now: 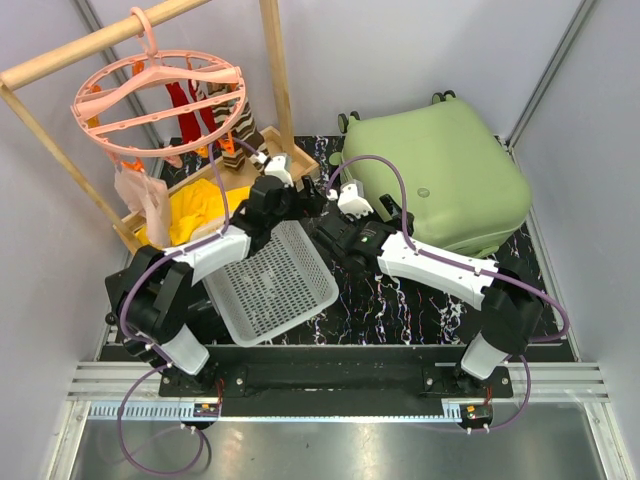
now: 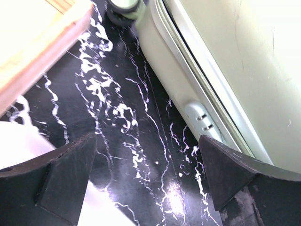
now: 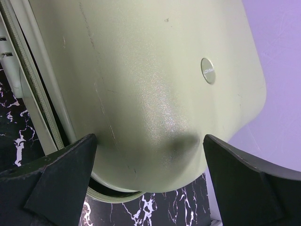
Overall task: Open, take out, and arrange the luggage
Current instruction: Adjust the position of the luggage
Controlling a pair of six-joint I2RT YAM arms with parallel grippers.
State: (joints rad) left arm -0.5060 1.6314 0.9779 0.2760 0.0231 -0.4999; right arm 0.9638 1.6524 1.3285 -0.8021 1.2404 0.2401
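The luggage (image 1: 440, 170) is a large light-green hard-shell suitcase lying flat at the back right, wheels toward the back wall. My left gripper (image 1: 308, 195) is open and empty over the black marble table beside the suitcase's left side. The left wrist view shows that side with its zipper seam (image 2: 197, 70) and a wheel (image 2: 123, 10); the right finger (image 2: 244, 183) is close to the shell. My right gripper (image 3: 150, 179) is open, its fingers spread to either side of the suitcase's rounded near corner (image 3: 155, 117). A dark gap shows under the lid's edge there.
A white perforated basket (image 1: 270, 280) lies tilted near the left arm. A wooden tray (image 1: 300, 160) with yellow cloth (image 1: 195, 215) stands at the back left under a pink round drying hanger (image 1: 160, 95) on a wooden rail. Walls close in on the sides.
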